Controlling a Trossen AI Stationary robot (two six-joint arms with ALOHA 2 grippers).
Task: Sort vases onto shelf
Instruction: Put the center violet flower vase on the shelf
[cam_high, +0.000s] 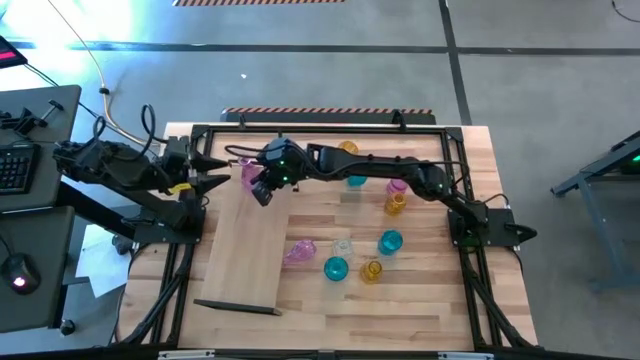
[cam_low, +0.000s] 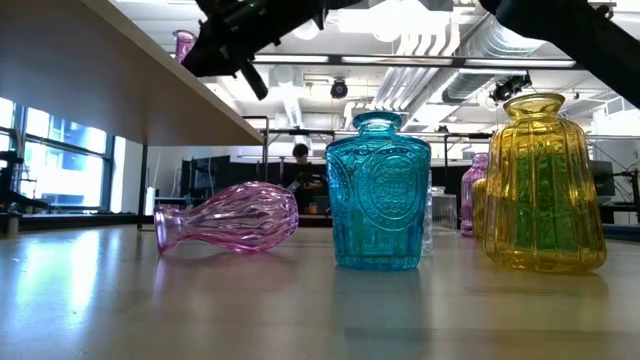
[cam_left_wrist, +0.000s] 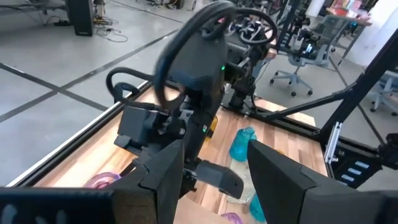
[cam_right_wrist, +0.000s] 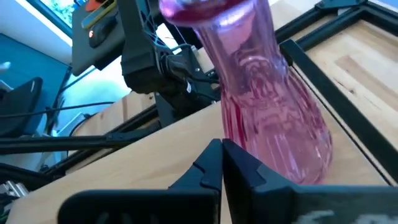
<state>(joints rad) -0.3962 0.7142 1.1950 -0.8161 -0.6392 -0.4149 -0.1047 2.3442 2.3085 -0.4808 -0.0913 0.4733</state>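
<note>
A pink vase (cam_right_wrist: 267, 106) stands upright on its base at the far end of the shelf (cam_high: 245, 250), a long light-wood board with a dark rail (cam_high: 236, 307) at its near end. My right gripper (cam_right_wrist: 222, 163) is shut, and its tips are right at the vase's lower body. It also shows in the high view, my right gripper (cam_high: 263, 190) beside the vase (cam_high: 248, 175). My left gripper (cam_left_wrist: 214, 186) hovers open and holding nothing at the table's far left, pointing at the right arm. Several more vases stand or lie on the tabletop to the shelf's right. My right gripper's shut fingertips (cam_right_wrist: 211, 163) are at the lower body (cam_right_wrist: 261, 158) of the pink vase, slanting down at it from the table's right. Whether they touch the glass I cannot tell. The vase stands upright on the shelf.
Right of the shelf are a pink vase lying on its side (cam_low: 230, 220), a teal bottle (cam_low: 378, 190), a yellow vase (cam_low: 545, 185), a clear one (cam_high: 342, 247) and more farther back (cam_high: 395, 197). A dark metal frame (cam_high: 320, 128) rims the table. The shelf's near part is bare.
</note>
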